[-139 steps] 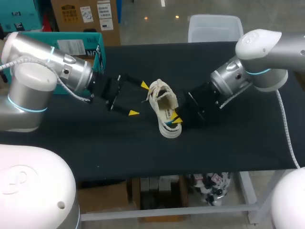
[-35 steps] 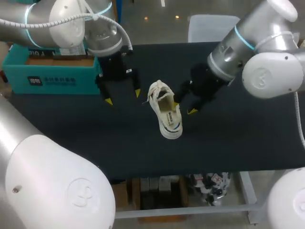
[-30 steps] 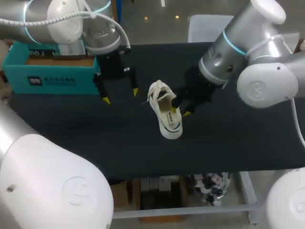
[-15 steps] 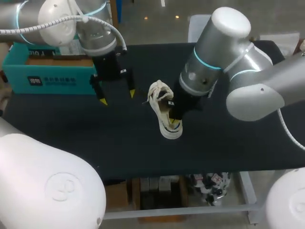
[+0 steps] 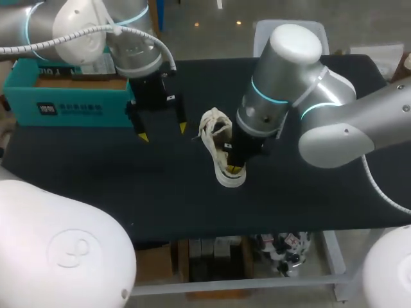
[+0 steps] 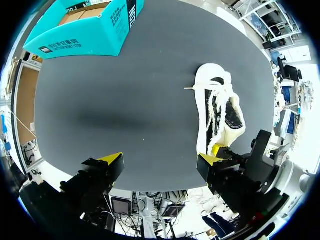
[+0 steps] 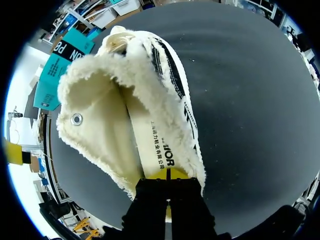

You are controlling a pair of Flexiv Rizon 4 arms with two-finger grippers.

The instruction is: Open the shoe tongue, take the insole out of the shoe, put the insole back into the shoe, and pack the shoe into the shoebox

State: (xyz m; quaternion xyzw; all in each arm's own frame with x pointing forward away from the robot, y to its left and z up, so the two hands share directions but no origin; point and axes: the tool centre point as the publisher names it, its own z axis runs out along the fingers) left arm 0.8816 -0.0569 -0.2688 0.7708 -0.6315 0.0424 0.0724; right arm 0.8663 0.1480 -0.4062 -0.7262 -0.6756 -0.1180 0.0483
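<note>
Black cloth covers the bench (image 5: 334, 186) from edge to edge.

**Shoe.** A white low-top shoe (image 5: 215, 128) lies near the bench's centre in the head view. Its toe points to 11 o'clock and its heel to 5 o'clock. It stands on its sole with the mouth upward, and its laces (image 6: 216, 100) are loose over the forefoot. The right wrist view shows a fleecy cream lining and a pale insole (image 7: 145, 150) lying flat inside, with dark print near its heel end.

**Shoebox.** A teal shoebox (image 5: 64, 106) sits at 10 o'clock on the bench, well apart from the shoe. It is open at the top and shows a brown cardboard interior.

**Left tool.** The left tool (image 5: 162, 132) hangs above the bare bench at 9 o'clock from the shoe, between the shoe and the shoebox. Its yellow-tipped fingers are spread wide and point down, with nothing between them.

**Right tool.** The right tool (image 5: 232, 168) is lowered into the shoe's mouth at the heel. Its fingers are pressed together, and the yellow tips rest on the heel end of the insole. Whether any of the insole is pinched between them cannot be told.
</note>
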